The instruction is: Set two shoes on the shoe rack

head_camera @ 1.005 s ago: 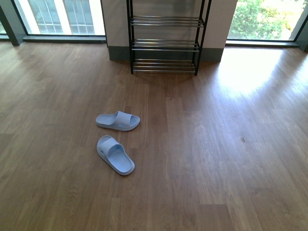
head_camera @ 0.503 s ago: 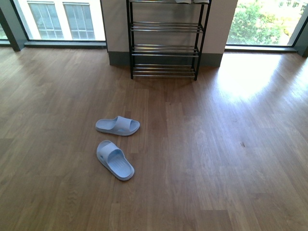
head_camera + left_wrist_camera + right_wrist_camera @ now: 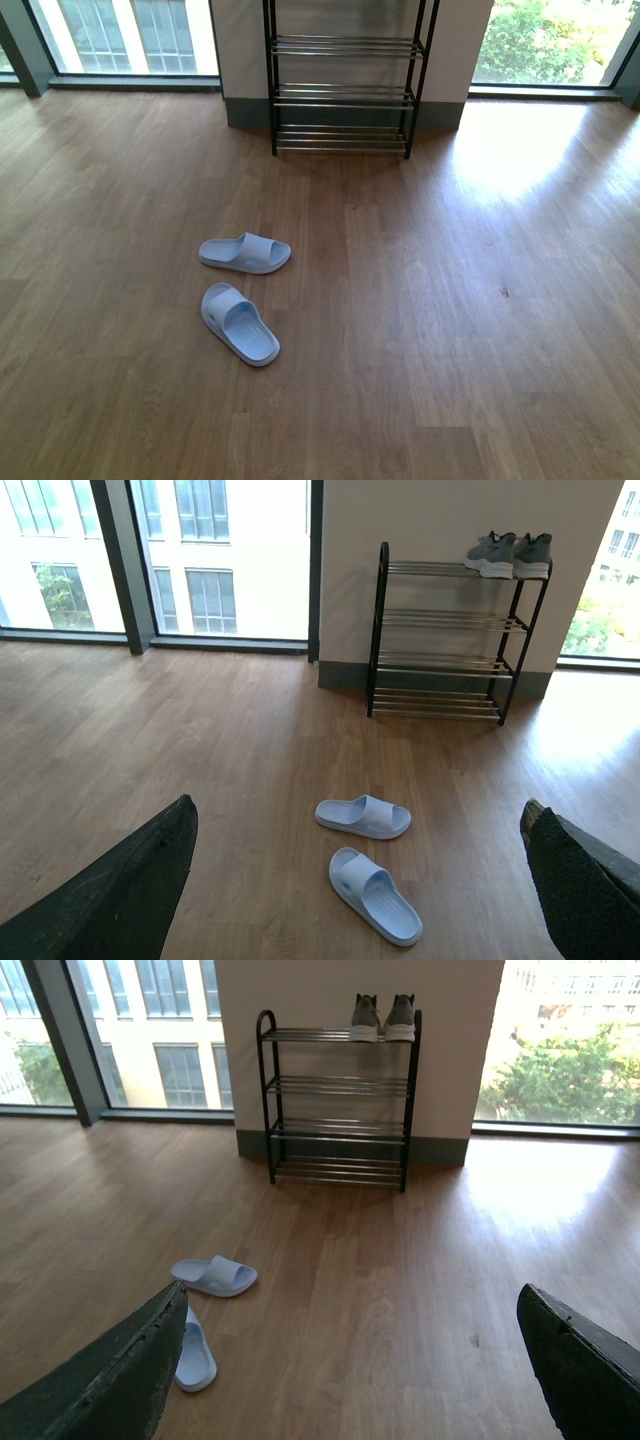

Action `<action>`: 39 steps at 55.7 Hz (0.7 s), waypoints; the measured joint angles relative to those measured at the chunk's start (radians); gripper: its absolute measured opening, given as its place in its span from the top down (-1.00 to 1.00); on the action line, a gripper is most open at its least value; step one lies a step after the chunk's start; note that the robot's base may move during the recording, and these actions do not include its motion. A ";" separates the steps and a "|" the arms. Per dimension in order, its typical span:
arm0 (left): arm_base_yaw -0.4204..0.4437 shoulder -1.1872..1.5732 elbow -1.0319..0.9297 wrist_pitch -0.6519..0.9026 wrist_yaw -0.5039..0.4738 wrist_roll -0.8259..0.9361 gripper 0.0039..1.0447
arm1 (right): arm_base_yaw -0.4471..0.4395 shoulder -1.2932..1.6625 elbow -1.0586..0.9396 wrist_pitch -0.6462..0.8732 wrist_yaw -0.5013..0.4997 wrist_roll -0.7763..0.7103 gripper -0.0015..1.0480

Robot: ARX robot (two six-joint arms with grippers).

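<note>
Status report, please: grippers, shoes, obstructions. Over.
Left gripper, right gripper open, empty. Two shoes on shoe rack top tier. Blue slippers on floor before rack.

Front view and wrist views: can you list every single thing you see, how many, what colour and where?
Floor: one, brown wood, all around.
Wall: one, pale, straight ahead.
Windows: one each side of the wall, bright.
Shoe rack: one, black frame, silver bars, against the wall.
Sneakers: two, grey with white soles, side by side on the rack's top tier.
Slippers: two, pale blue, apart on the floor before the rack.
Left gripper: one, dark, jaws wide apart, empty.
Right gripper: one, dark, jaws wide apart, empty.
</note>
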 joint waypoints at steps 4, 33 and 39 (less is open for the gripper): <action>0.000 0.000 0.000 0.000 0.000 0.000 -0.83 | 0.000 0.000 0.000 0.000 0.000 0.000 -0.82; 0.000 0.000 0.000 0.000 0.000 0.000 -0.83 | 0.000 0.000 0.000 0.000 0.000 0.000 -0.82; 0.000 0.000 0.000 0.000 0.001 0.001 -0.83 | 0.000 0.000 0.000 0.000 0.000 0.000 -0.82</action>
